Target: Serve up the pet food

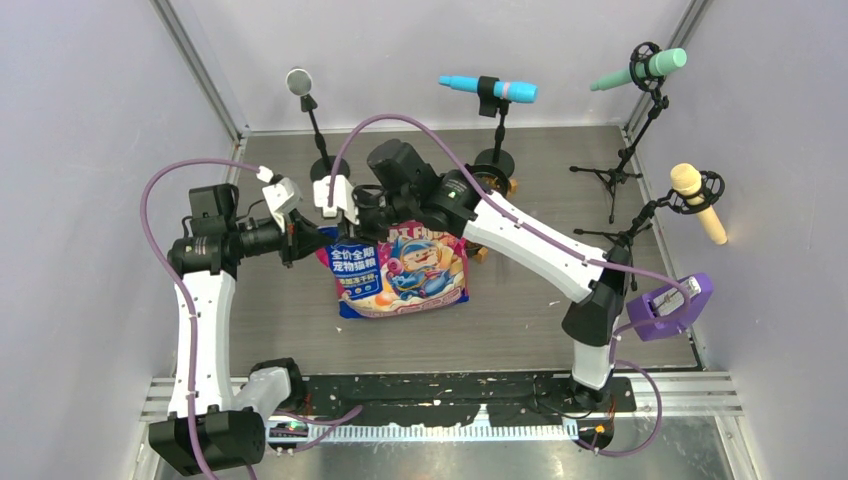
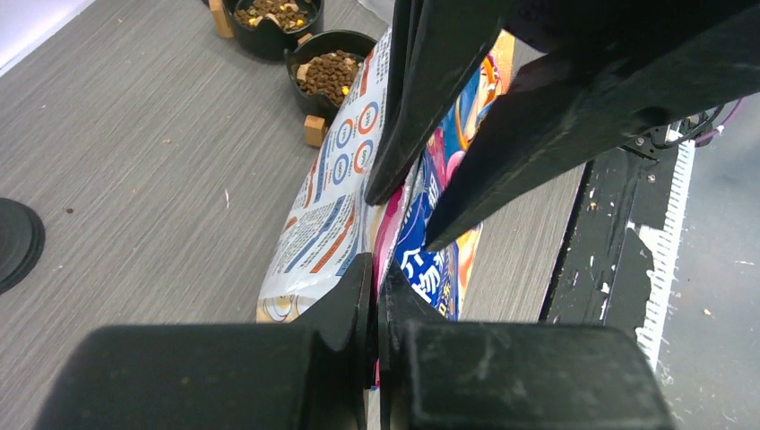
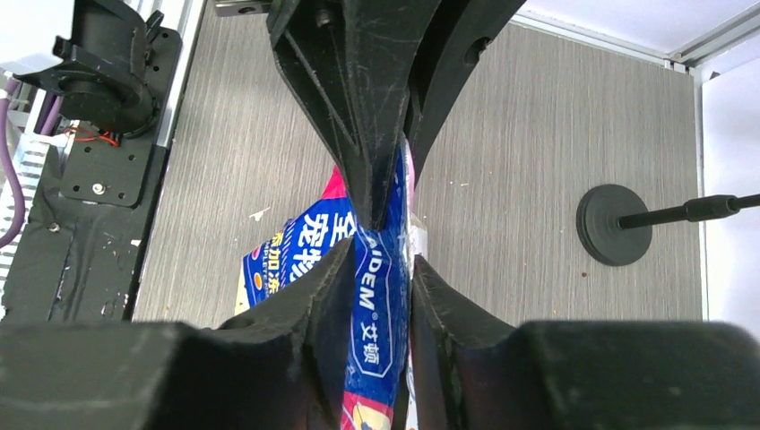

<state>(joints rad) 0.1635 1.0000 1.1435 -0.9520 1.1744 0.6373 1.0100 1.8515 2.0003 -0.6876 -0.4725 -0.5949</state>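
The pink-and-blue pet food bag (image 1: 400, 270) stands on the grey table, held up by its top edge. My left gripper (image 1: 312, 240) is shut on the bag's top left corner; in the left wrist view its jaws (image 2: 376, 269) pinch the pink seam of the bag (image 2: 332, 215). My right gripper (image 1: 372, 215) is closing on the top edge beside it; in the right wrist view its jaws (image 3: 381, 255) are around the blue strip of the bag (image 3: 376, 305). Brown kibble (image 2: 328, 73) fills two black bowls (image 2: 315, 106) behind the bag.
Several microphones on stands ring the back: silver (image 1: 299, 80), blue (image 1: 488, 88), green (image 1: 640, 70), yellow (image 1: 697, 200). A round stand base (image 3: 614, 224) lies near the bag. A purple device (image 1: 672, 305) sits at the right. A black mat (image 1: 450, 395) lines the near edge.
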